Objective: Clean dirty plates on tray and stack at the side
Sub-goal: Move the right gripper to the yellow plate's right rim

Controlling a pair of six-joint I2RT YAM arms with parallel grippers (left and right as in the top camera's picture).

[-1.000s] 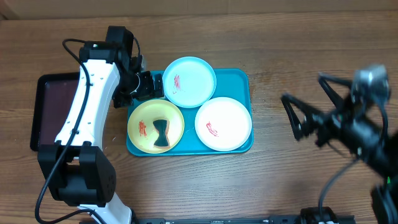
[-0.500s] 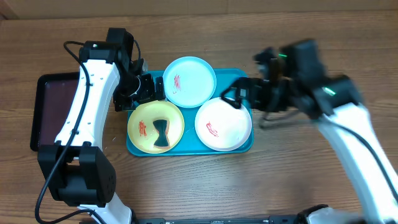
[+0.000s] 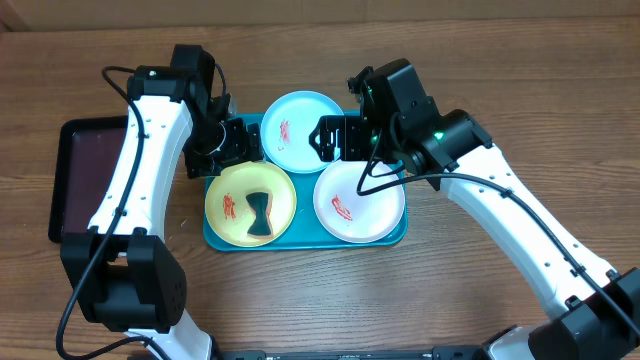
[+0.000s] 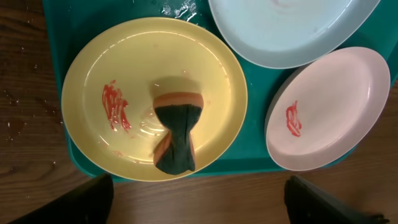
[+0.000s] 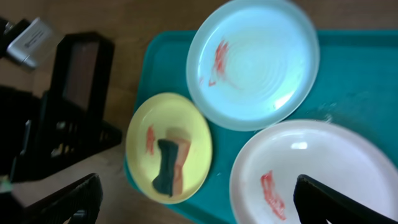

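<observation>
The teal tray [image 3: 392, 130] holds three plates. The light blue plate [image 3: 310, 135] is at the rear, the yellow-green plate [image 3: 275, 185] at front left, the white plate [image 3: 372, 190] at front right. Each has a red smear. A dark sponge with an orange band [image 3: 259, 213] lies on the yellow-green plate. My left gripper [image 3: 233, 142] is open and empty above the tray's rear left corner. My right gripper [image 3: 335, 138] is open and empty above the gap between the light blue and white plates. The left wrist view shows the sponge [image 4: 177, 137] on the yellow-green plate [image 4: 186, 56].
A dark maroon tray [image 3: 85, 170] lies to the left of the teal tray, under my left arm. Bare wooden table [image 3: 480, 80] lies to the right of and in front of the teal tray.
My right arm has swung in from the far right to above the tray's middle rear. My left arm has hardly moved. The plates and sponge have not moved.
</observation>
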